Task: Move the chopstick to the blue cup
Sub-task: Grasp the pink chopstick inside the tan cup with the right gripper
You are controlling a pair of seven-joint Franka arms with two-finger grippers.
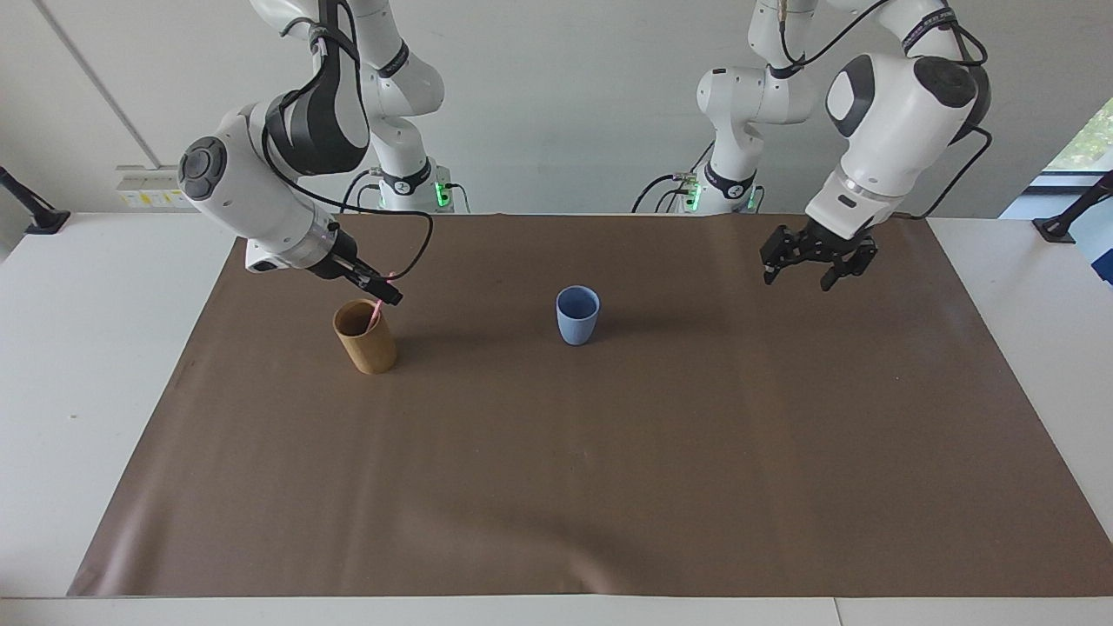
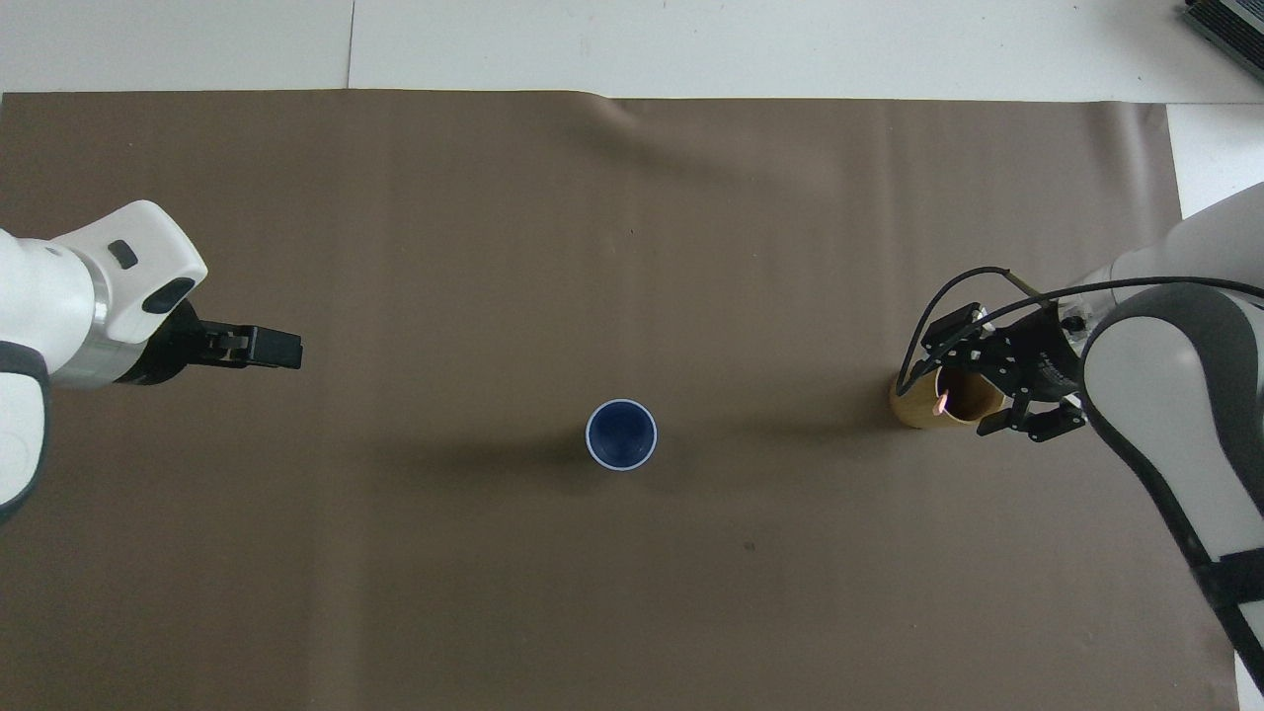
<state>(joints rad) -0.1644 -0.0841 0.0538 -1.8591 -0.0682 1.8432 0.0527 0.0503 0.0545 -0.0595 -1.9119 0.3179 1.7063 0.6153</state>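
A: What covers the worktop (image 1: 96,365)?

B: A brown mat (image 1: 609,452) over nearly all of it, with the two cups standing on it. The left claw (image 1: 809,265) hangs above the mat toward the left arm's end, fingers spread and nothing between them.

A: And the cups?

B: The tan cup (image 1: 365,337) stands right under the right claw (image 1: 384,292). The blue cup (image 1: 577,315) stands upright in the middle of the mat, well apart from both claws and between them.

A: Where is the chopstick (image 1: 377,310)?

B: In the tan cup, leaning, its pink upper end rising past the rim to the right claw's tips.

A: Is that claw pinching it?

B: No. Its tips are at the stick's top, but they are wide open.
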